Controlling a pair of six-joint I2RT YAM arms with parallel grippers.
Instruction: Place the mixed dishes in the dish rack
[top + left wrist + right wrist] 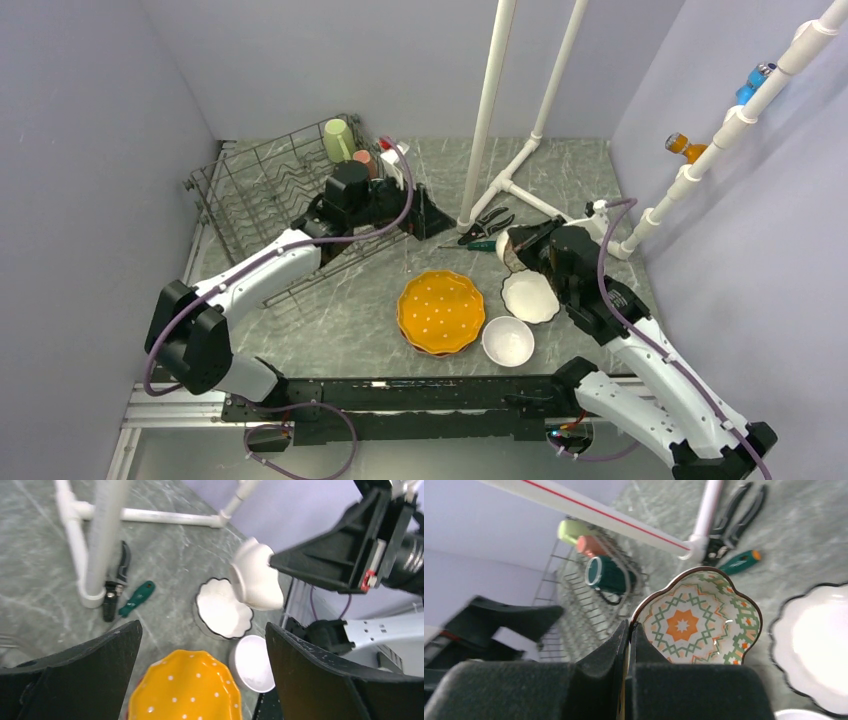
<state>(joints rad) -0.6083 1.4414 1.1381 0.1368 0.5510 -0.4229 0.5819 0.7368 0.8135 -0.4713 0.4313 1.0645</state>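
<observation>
My right gripper is shut on the rim of the patterned scalloped bowl and holds it tilted above the table, right of the pliers; it also shows in the top view. My left gripper is open and empty, in the air by the near right corner of the dish rack. The rack holds the pale green mug, pink mug and dark teal mug. The orange dotted plates, plain white bowl and a white scalloped dish lie on the table.
Black-handled pliers and a green screwdriver lie by the foot of a white pipe frame at mid-table. More white pipes run along the right wall. Grey walls close in on three sides.
</observation>
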